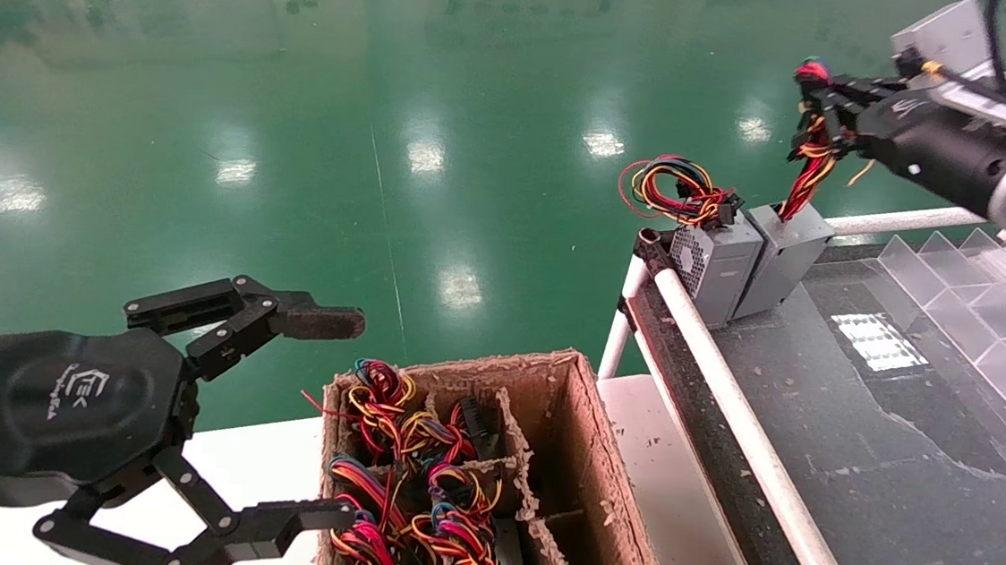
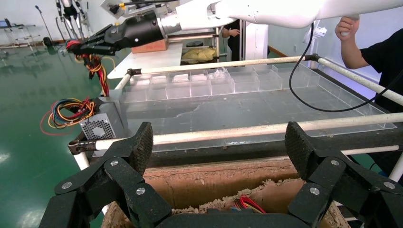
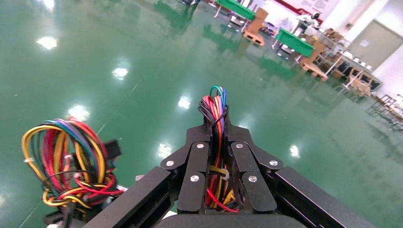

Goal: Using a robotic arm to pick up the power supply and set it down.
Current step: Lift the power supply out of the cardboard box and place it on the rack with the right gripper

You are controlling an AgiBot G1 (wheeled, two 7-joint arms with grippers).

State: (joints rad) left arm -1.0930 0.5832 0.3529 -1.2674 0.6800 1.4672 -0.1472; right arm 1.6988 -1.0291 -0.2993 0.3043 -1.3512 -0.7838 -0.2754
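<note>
The wires (image 1: 807, 163) of the power supply (image 1: 783, 255) are pinched between the closed fingers of the right gripper (image 1: 827, 101). The box stands upright at the table's (image 1: 902, 458) far corner, at six o'clock below the fingers. The left gripper (image 1: 340, 413) is held wide apart, far away.

Cardboard box (image 1: 583, 468), open-topped, ragged-edged, split by cardboard dividers into compartments; several hold units with coiled multicoloured wires (image 1: 415, 491). It stands on a white bench (image 1: 682, 512).

Twin grey box (image 1: 713, 261) with honeycomb vent face, upright at the dark tray's (image 1: 901, 475) far corner, looped wires (image 1: 667, 188) on top.

White rail (image 1: 751, 437) along the tray's edge. Clear plastic dividers (image 1: 995, 303) along the tray's far side.

Green glossy floor (image 1: 391, 112) (ceiling lights mirrored). Person in black (image 2: 375, 52), one hand raised, face unseen.
</note>
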